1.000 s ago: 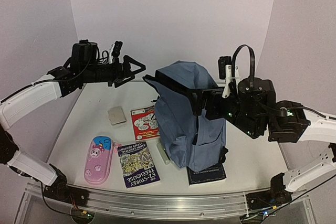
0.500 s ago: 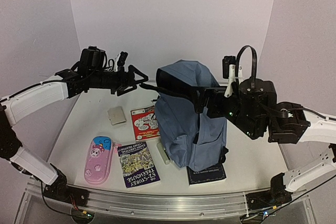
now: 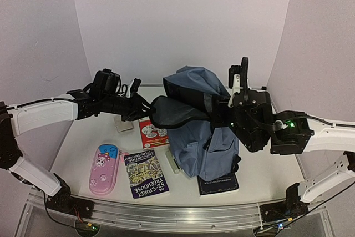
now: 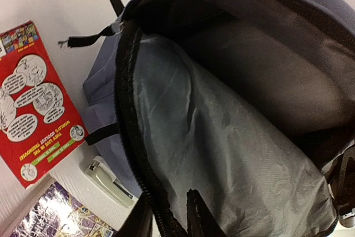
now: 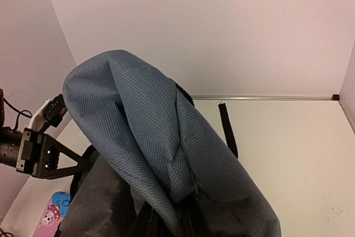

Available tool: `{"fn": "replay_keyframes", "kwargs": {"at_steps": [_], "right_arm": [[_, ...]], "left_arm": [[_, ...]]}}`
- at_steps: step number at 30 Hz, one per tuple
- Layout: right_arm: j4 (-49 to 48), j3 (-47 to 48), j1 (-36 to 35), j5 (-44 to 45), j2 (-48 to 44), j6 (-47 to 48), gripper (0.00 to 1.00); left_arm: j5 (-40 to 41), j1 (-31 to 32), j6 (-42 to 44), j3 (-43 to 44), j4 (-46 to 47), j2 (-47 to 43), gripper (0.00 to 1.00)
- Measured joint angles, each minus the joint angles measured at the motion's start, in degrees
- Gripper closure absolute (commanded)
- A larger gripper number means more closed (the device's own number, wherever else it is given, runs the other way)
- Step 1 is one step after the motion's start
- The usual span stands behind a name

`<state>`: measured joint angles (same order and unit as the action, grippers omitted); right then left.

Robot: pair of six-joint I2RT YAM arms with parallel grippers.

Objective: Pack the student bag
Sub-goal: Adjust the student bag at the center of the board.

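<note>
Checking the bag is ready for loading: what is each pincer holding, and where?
Both hold the backpack: the left pincer pinches the zippered rim of its opening, the right pincer the blue fabric at its top.

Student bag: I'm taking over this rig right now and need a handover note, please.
Left gripper: shut on the zipper rim of the slate-blue fabric backpack, holding its mouth open.
Right gripper: shut on the backpack's top fabric.
Done: backpack stands upright and open; nothing visible inside.
To do: pink pencil case, purple paperback, red booklet, grey stapler and dark book all lie on the table, unpacked.
</note>
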<state>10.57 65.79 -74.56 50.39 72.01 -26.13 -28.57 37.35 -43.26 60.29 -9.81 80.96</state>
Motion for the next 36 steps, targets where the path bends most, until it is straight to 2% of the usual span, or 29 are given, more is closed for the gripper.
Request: {"fn": "replay_keyframes", "kwargs": {"at_steps": [4,10,18,27,32,36], "right_arm": [[0.01,0.21,0.36,4.25,0.00,-1.74,1.00],[-2.44,0.85,5.55,3.95,0.09,0.61,1.00],[-16.07,-1.57,19.58,-9.44,0.53,11.63,1.00],[-27.29,-1.27,34.18,-28.56,7.01,19.17,1.00],[-31.08,-1.27,41.43,-36.98,10.80,18.65,1.00],[-33.32,-1.27,47.66,-42.90,13.54,16.51,1.00]], "left_arm": [[1.26,0.00,-1.77,-3.20,1.43,-0.04,0.99],[1.46,0.31,-3.73,-4.50,5.51,1.88,1.00],[4.82,0.66,-1.41,-3.22,7.42,6.63,1.00],[6.65,2.76,1.75,1.23,11.63,14.79,1.00],[12.34,5.87,5.63,3.09,11.54,17.49,1.00],[21.31,10.37,9.71,6.70,7.76,19.71,1.00]]}}
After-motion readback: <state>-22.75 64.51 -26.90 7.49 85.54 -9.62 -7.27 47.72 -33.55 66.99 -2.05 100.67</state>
